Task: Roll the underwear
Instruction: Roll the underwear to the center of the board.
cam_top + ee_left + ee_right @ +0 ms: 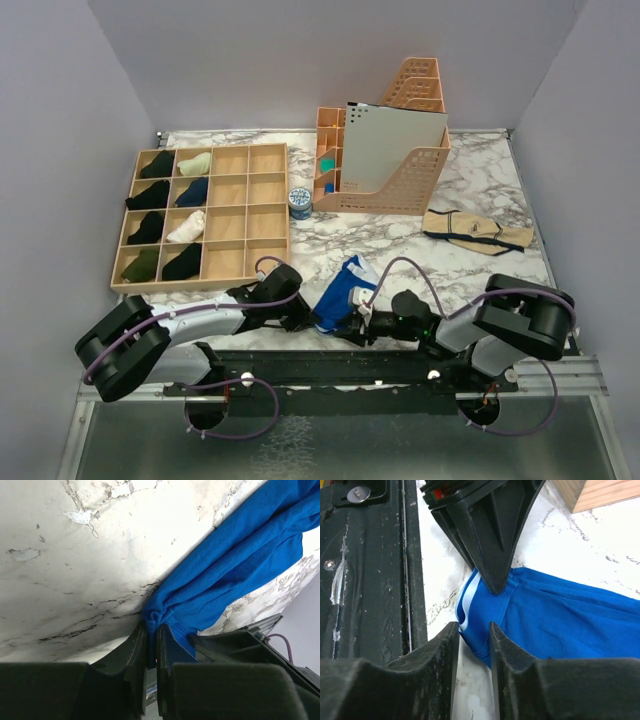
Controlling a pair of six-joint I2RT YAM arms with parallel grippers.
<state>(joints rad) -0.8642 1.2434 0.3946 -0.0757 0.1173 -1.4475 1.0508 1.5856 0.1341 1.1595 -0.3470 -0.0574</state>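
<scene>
The blue underwear (345, 285) with a white waistband lies bunched on the marble table near the front edge, between both arms. My left gripper (308, 315) is shut on a gathered corner of it, and the left wrist view shows the blue cloth (240, 555) pinched tight between the jaws (152, 630). My right gripper (358, 322) comes in from the right. Its jaws (474, 630) stand apart around the waistband edge of the underwear (570, 625) without squeezing it. The left gripper's tip (495, 580) shows just beyond, clamped on the same edge.
A wooden compartment box (210, 215) holding rolled dark and pale garments sits at the back left. A peach file holder (390, 170) stands at the back centre, with a small blue tin (299, 202) beside it. A beige garment (478, 232) lies on the right. A black rail (340, 365) runs along the near edge.
</scene>
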